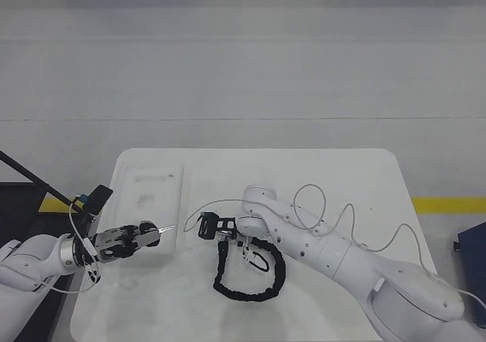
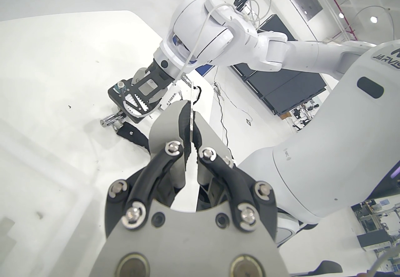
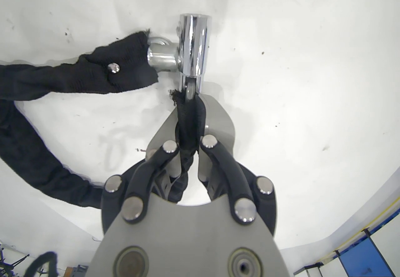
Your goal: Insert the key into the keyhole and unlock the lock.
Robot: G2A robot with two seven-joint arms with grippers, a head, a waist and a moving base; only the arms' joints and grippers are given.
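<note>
My left gripper point(image 2: 188, 114) is shut on the flat metal key point(image 2: 191, 97), held edge-on. Over the table's left side, the key point(image 1: 165, 229) points right toward the lock, a short gap away. The lock is a chrome cylinder point(image 3: 192, 45) joined to a black fabric-covered chain point(image 3: 47, 78) that loops on the table point(image 1: 245, 293). My right gripper point(image 3: 190, 112) is shut on the chain sleeve just behind the cylinder, pinning it to the table. The left wrist view shows the cylinder point(image 2: 109, 119) lying under the right gripper point(image 2: 137, 101), one end facing the key.
A white tray point(image 1: 145, 184) lies on the table's left part, under my left gripper. The table point(image 1: 337, 175) is white with rounded corners. Thin white cables trail along the right arm point(image 1: 328, 209). A black stand point(image 1: 8, 162) leans beyond the left edge.
</note>
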